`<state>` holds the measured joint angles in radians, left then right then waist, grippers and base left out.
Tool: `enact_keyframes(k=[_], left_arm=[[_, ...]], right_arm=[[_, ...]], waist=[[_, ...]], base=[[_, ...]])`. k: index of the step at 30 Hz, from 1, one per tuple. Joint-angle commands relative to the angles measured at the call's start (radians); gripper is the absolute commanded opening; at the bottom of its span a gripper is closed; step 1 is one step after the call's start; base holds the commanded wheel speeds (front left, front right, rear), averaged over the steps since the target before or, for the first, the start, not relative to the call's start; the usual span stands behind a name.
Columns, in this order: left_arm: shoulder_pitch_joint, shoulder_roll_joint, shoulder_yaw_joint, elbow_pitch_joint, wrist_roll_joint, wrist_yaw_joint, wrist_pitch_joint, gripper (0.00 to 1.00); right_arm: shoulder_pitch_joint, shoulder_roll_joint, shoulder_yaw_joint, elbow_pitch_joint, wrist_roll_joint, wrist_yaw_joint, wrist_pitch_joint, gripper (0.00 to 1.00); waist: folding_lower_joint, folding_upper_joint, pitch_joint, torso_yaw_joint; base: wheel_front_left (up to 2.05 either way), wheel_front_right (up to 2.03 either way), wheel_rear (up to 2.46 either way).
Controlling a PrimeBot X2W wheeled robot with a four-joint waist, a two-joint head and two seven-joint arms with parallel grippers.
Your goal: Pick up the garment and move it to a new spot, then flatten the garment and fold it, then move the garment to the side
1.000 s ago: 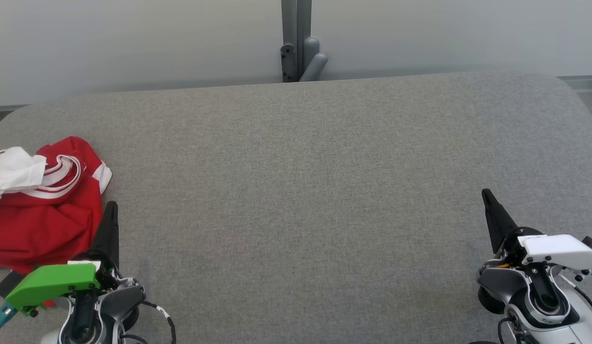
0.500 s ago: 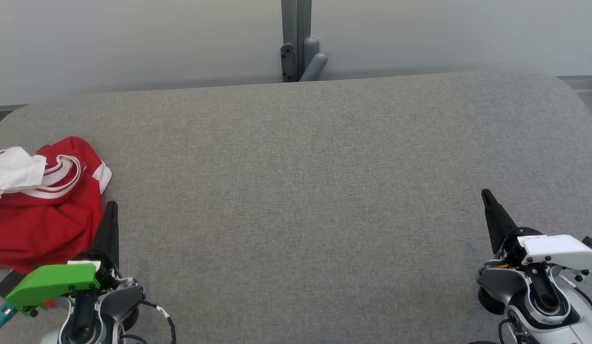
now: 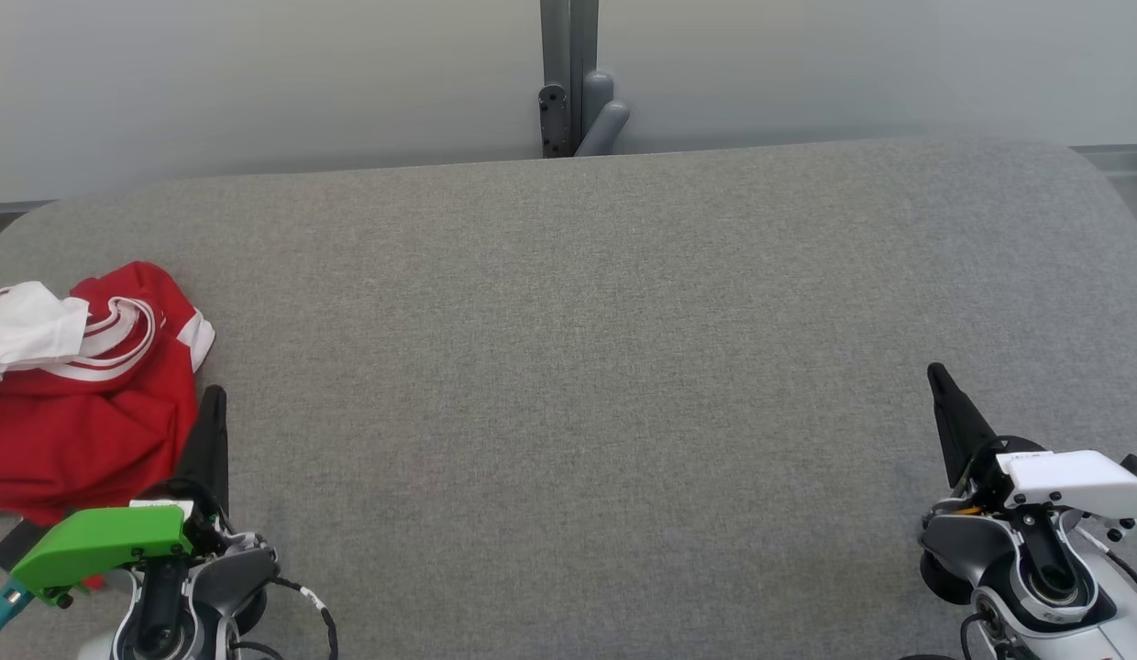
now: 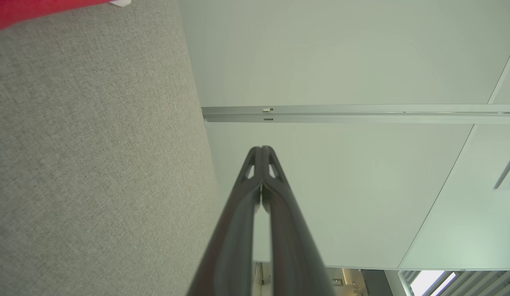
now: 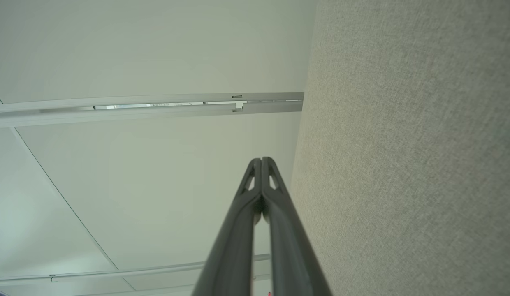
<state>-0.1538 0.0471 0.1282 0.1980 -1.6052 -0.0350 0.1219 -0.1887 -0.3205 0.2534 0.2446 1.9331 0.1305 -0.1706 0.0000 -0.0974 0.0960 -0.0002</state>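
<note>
A crumpled red garment point(image 3: 78, 412) with white trim lies at the left edge of the grey padded table point(image 3: 578, 367). A corner of the garment point(image 4: 41, 8) shows at the top left of the left wrist view. My left gripper point(image 3: 215, 396) rests at the lower left, just right of the garment, its dark fingers pressed together and holding nothing. My right gripper point(image 3: 937, 374) sits at the lower right, far from the garment, also shut and empty. In the wrist views the left gripper point(image 4: 261, 149) and the right gripper point(image 5: 261, 160) have their tips touching.
A pale wall runs behind the table, with a grey post and bracket point(image 3: 573, 82) at its middle. The table's far corners are rounded. Wide bare grey fabric stretches between the two grippers.
</note>
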Motion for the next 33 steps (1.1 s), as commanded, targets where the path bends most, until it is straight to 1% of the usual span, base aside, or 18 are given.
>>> enact_keyframes(k=[1, 33], left_arm=[[-0.006, 0.006, 0.001, -0.004, 0.000, 0.000, 0.001, 0.00], [-0.006, 0.006, 0.001, -0.005, 0.000, 0.000, 0.001, 0.00]], right_arm=[[0.002, -0.005, 0.004, -0.004, 0.005, 0.000, -0.006, 0.00], [-0.004, -0.034, 0.041, -0.020, 0.038, 0.000, -0.036, 0.00]], waist=[[0.0000, 0.0000, 0.000, 0.000], [0.0000, 0.0000, 0.000, 0.000]], base=[[0.00, 0.00, 0.00], [0.00, 0.00, 0.00]])
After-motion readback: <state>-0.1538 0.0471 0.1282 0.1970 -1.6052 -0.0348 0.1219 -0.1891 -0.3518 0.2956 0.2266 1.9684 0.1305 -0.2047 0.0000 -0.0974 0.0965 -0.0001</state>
